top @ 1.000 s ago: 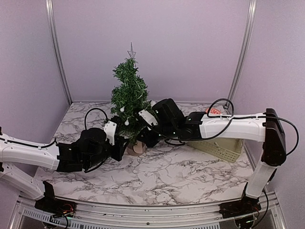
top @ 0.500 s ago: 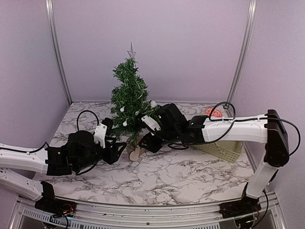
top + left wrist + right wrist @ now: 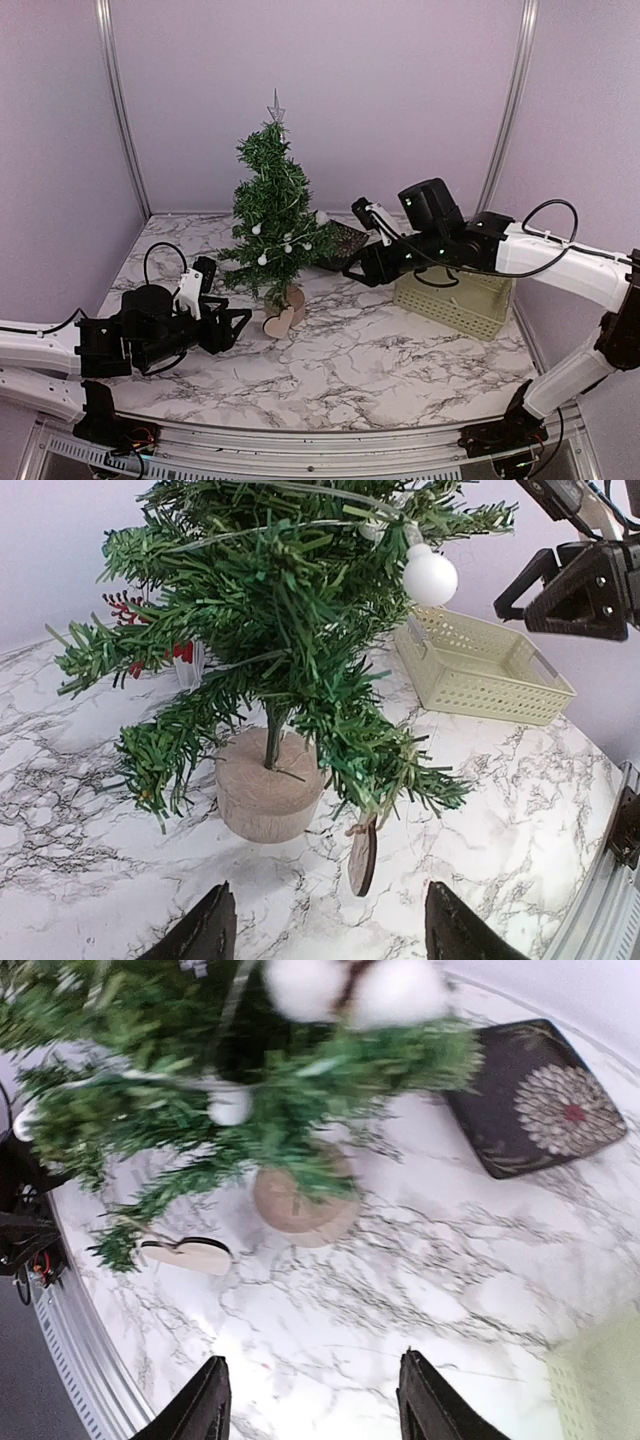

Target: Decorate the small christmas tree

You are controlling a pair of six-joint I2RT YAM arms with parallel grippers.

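On the marble table (image 3: 380, 370), between lilac walls, the small christmas tree (image 3: 272, 215) stands upright toward the back left, its thin trunk set in a round light-wood base (image 3: 268, 798). To the right of it, well apart, sits a pale yellow-green basket (image 3: 455, 305), lower than the tree. The right arm reaches in from the right above that basket, and the left arm lies low over the table on the near left, pointing at the tree. A dark square mat (image 3: 535, 1100) with a pale flower print lies flat behind and to the right of the tree's base. The left gripper (image 3: 328, 930) hovers just short of the base, its jaws spread wide with only bare marble between them. The right gripper (image 3: 315, 1400) hangs high to the tree's right, looking down on the branches, and its jaws are likewise parted and hold nothing. A wooden heart (image 3: 362, 855) hangs on a string from a low branch beside the base, its tip close to the table. White balls (image 3: 430, 577) are strung along the branches, a sprig of red berries (image 3: 125, 610) shows on one side, and a thin silver star (image 3: 276, 105) tops the tree.
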